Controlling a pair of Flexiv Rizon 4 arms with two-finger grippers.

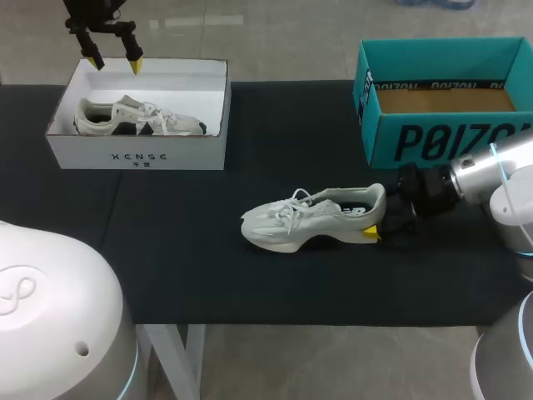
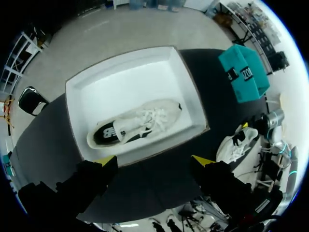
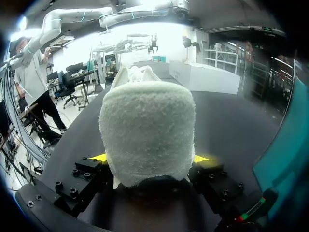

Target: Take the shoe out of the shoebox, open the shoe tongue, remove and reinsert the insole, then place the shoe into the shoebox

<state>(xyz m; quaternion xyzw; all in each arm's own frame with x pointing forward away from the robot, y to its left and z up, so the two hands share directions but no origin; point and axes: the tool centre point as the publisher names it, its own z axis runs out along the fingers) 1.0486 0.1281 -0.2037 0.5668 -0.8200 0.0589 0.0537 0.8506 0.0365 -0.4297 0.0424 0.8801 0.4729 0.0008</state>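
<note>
Centrally, the shoe (image 1: 312, 218) is lying on its sole on the black counter (image 1: 166, 258), toe pointing left, outside both boxes. The right claw (image 1: 385, 215) is gripping its heel, with 1 yellow-tipped finger pressing on each side, which is plainest in the right wrist view. The left claw (image 1: 117, 64) is hanging open above the far left rim of the white box (image 1: 137, 154), and a 2nd shoe (image 1: 137, 118) is lying inside that box. Small dark lettering is running along the white box's front wall. Large black lettering is covering the front wall of the teal box (image 1: 433, 137). The teal box is standing at the right rear, near the right claw, with its brown floor showing. Bare counter is stretching between the 2 boxes and from the shoe toward the near edge.
</note>
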